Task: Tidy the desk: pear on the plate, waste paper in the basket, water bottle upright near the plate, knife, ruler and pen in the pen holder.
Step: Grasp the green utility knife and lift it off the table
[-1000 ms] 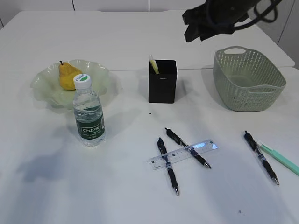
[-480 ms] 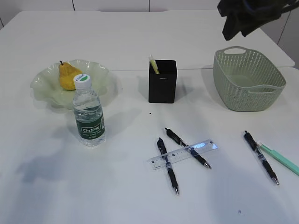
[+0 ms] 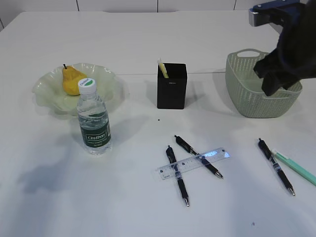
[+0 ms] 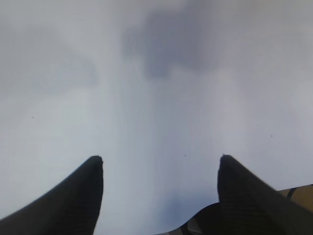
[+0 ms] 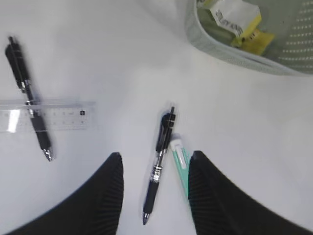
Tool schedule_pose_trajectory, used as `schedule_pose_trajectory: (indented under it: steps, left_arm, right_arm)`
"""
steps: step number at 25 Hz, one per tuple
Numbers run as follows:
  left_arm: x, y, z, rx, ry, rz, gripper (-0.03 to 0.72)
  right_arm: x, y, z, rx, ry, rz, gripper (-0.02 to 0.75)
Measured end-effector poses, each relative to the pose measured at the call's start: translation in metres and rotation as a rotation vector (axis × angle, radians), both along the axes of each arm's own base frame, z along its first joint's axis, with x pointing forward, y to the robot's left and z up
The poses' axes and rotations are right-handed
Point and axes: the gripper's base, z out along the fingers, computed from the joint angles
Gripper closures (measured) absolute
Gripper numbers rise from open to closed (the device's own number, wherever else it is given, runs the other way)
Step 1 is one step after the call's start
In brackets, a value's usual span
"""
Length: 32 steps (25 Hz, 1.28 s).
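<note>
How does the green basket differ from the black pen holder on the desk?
The basket is sage green, wide and perforated with cut-out handles; the pen holder is matte black, plain-walled, square and taller than wide. The basket holds crumpled waste paper; the pen holder holds a pale yellow knife sticking out. Both stand upright, open-topped, on the desk.

The bumpy yellow pear [image 3: 72, 80] sat in the pale green ruffled plate [image 3: 106, 79] at the left of the frame. Just in front of it the water bottle [image 3: 93, 119] stood upright, white cap on. The black pen holder [image 3: 172, 86] stood at centre with the pale yellow knife [image 3: 162, 68] poking out of its top. The sage-green basket [image 3: 252, 96] at upper right held crumpled waste paper [image 5: 237, 19]. The clear ruler [image 3: 194, 163] lay across two black pens [image 3: 177, 174] on the white desk [image 3: 128, 197] at lower centre
</note>
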Motion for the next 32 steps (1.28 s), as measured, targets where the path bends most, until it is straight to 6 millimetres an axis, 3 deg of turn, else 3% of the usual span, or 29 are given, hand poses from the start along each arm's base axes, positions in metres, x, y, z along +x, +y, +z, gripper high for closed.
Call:
schedule_pose_trajectory:
  steps: [7,12,18,25,32]
  left_arm:
    - [0.000,0.000,0.000,0.002,0.000,-0.001,0.174]
    - [0.000,0.000,0.000,0.002,0.000,-0.001,0.177]
    - [0.000,0.000,0.000,0.006,-0.002,-0.002,0.178]
    - [0.000,0.001,0.000,0.018,-0.003,-0.006,0.178]
    - [0.001,0.002,0.000,0.019,-0.017,-0.004,0.178]
  right_arm:
    - [-0.004,-0.027,-0.023,-0.049,0.051,0.027,0.413]
    - [-0.005,-0.028,-0.038,-0.097,0.096,0.119,0.414]
    - [-0.001,-0.032,-0.074,-0.126,0.195,0.199,0.414]
    - [0.004,-0.055,-0.086,-0.077,0.208,0.167,0.415]
    - [0.000,-0.056,-0.097,-0.083,0.222,0.272,0.415]
